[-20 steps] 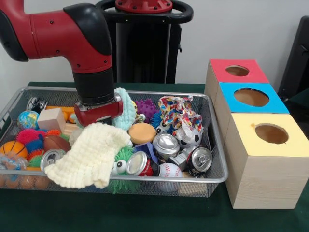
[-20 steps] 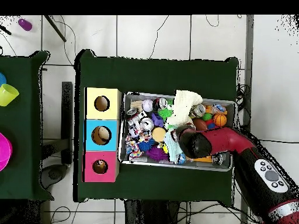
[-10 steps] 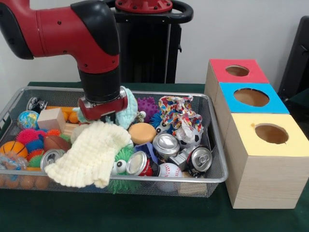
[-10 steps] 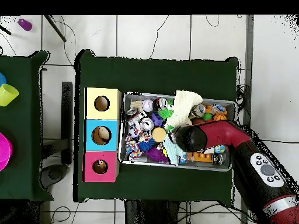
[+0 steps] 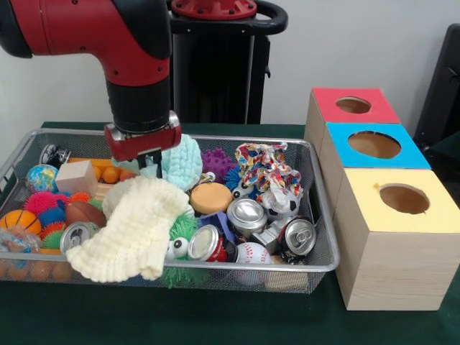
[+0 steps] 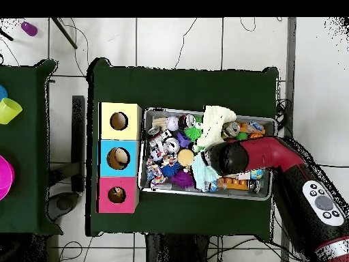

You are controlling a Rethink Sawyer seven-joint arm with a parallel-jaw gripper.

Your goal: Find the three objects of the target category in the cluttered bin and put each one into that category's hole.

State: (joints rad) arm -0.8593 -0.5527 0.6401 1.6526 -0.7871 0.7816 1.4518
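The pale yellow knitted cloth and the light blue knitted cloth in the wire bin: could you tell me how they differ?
The pale yellow knitted cloth lies spread flat over the toys, reaching the bin's front rim; the light blue knitted cloth is bunched upright, right against the gripper. The yellow one shows far more area. Both have a ribbed knit texture.

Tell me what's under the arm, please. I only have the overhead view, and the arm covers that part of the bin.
Observer: The hand hangs just above the bin rim, near the back.
Operator: Is it carrying anything?
Observer: Can't tell. A mint knitted cloth stands right against it, with its lower edge down among the toys.
Operator: What's directly beside the hand?
Observer: Small orange balls and a wooden block, behind the cream knitted cloth.
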